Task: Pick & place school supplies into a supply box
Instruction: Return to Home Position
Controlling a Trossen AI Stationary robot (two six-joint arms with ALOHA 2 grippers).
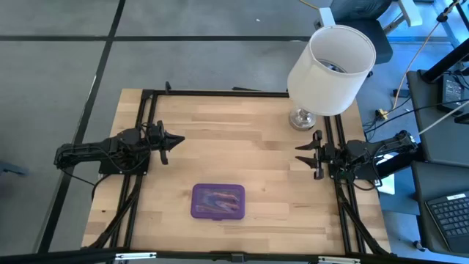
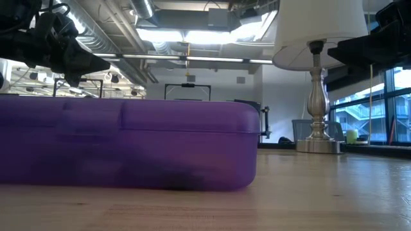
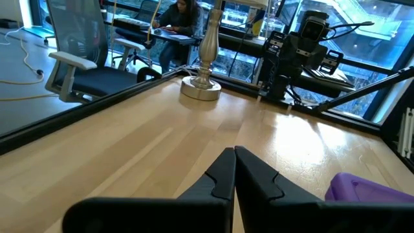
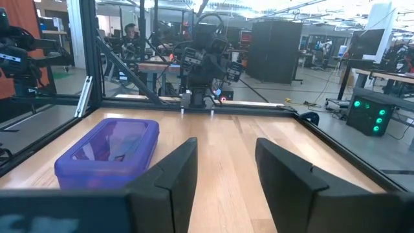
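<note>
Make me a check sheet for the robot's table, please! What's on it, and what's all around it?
Surface: wooden table, light planks in a black frame.
Job's things: purple supply box, shut and lying flat between the two arms, near the lower edge in the high view. The coloured shapes showing through its lid are too blurred to name.
Clutter: white-shaded lamp at the far right corner.
Grippers: left end effector shut, holding nothing, at the left side. Right end effector open, holding nothing, at the right side. Both are apart from the box.
Cables: yellow cable off the table, beyond the lamp.
Surroundings: office chair, person seated at a desk, keyboard.
</note>
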